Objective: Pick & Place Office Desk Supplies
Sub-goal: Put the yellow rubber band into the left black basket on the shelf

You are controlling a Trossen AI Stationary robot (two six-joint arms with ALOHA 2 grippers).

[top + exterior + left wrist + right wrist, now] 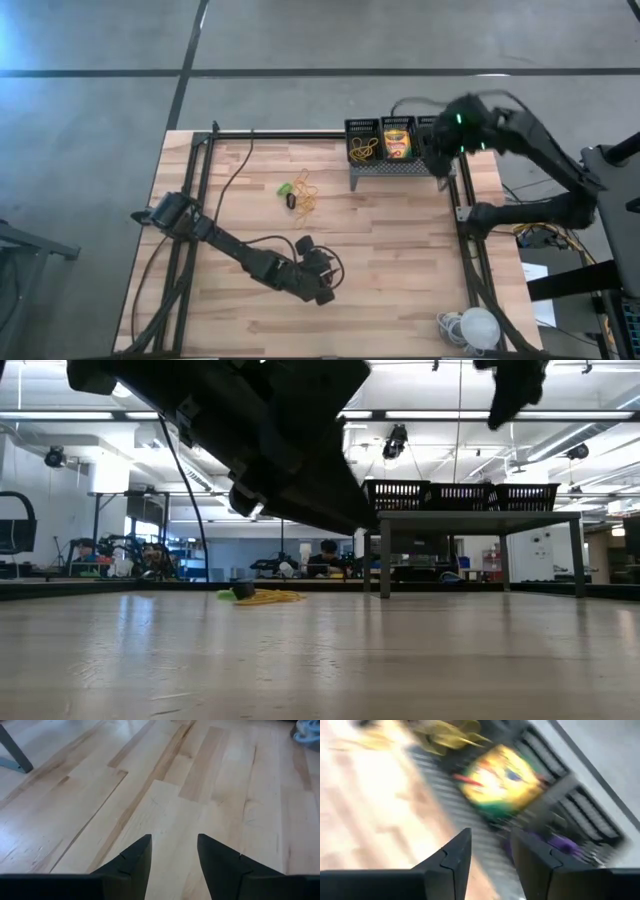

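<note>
Three black mesh bins stand in a row on a grey stand at the table's far right. The left bin (362, 148) holds yellow rubber bands (440, 735), and the middle bin (398, 143) holds a yellow-and-green crayon box (505, 780). The right bin (525, 495) holds something purple (560, 842). My right gripper (438, 155) hovers open above the right bin, touching nothing. On the table's far middle lie a green ring (285, 188), a black ring (291, 200) and loose rubber bands (306, 196). My left gripper (174, 845) hangs open over bare wood near the front middle.
The grey perforated stand (395, 172) lifts the bins off the table on legs (384, 560). A white object with cables (478, 325) lies at the near right corner. Black frame rails (200, 180) run along the table's left, far and right sides.
</note>
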